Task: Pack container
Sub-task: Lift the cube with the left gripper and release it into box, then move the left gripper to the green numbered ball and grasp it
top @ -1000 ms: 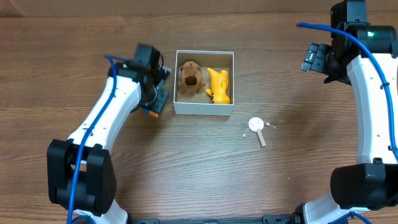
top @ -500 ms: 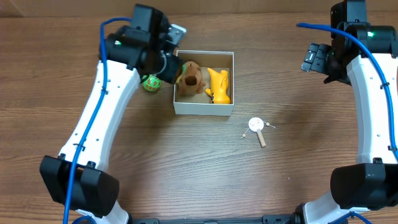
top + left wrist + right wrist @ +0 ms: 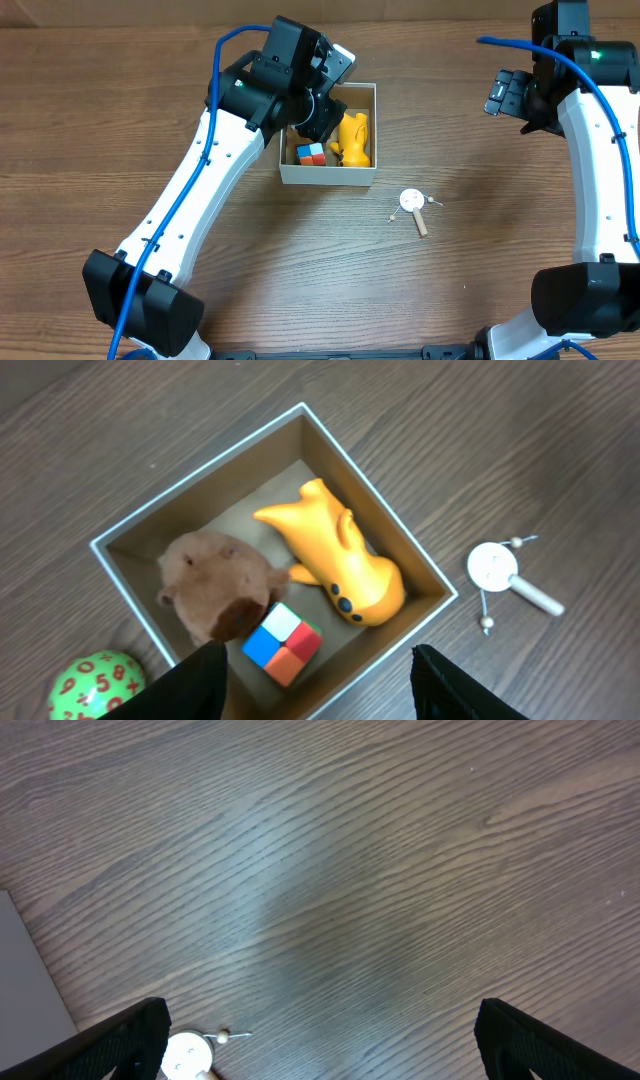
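The container [image 3: 330,176] is a square white-walled box with a brown floor at mid-table. It holds a brown plush [image 3: 215,585], a yellow toy [image 3: 352,138] and a multicolour cube [image 3: 311,153]. In the left wrist view the container [image 3: 385,510] takes up the middle of the frame, with the yellow toy [image 3: 335,555] and the cube [image 3: 282,643] inside. My left gripper [image 3: 312,112] hovers above the container's left half, open and empty [image 3: 325,690]. My right gripper [image 3: 510,95] is open and empty far right [image 3: 345,1050].
A green ball with red numbers [image 3: 95,680] lies on the table just outside the container's left wall; the arm hides it from overhead. A small white drum toy with a wooden handle [image 3: 412,200] lies right of the container [image 3: 185,1055].
My left arm has swung from the container's left side to above it. The multicolour cube now lies inside the container. The right arm has not moved.
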`<state>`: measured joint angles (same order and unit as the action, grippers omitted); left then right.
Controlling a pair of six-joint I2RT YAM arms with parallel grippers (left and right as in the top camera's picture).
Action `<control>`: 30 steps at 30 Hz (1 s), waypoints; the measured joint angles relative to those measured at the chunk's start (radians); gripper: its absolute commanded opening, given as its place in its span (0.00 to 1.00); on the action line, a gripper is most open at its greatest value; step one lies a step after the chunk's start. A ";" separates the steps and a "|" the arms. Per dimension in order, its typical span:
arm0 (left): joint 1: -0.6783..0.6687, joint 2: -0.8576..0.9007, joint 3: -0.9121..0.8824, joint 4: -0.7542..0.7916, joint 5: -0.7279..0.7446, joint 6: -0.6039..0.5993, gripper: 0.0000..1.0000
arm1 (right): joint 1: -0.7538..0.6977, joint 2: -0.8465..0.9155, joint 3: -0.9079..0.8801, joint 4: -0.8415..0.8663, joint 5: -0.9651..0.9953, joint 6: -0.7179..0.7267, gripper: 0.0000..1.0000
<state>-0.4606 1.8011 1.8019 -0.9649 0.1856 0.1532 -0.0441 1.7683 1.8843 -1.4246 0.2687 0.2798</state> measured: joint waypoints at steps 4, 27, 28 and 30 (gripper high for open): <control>0.000 0.000 0.000 0.002 -0.018 0.000 0.60 | 0.000 0.000 0.000 0.000 0.000 0.000 1.00; 0.303 0.021 0.002 -0.069 -0.196 -0.395 0.84 | 0.000 0.000 0.000 0.000 0.000 0.000 1.00; 0.304 0.034 0.002 -0.062 -0.194 -0.399 0.84 | 0.000 0.000 0.000 0.000 0.000 0.000 1.00; 0.303 0.084 -0.001 -0.044 -0.189 -0.410 0.85 | 0.000 0.000 0.000 0.001 0.001 0.000 1.00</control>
<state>-0.1574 1.8851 1.8011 -1.0092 -0.0032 -0.2569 -0.0441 1.7683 1.8843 -1.4239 0.2695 0.2802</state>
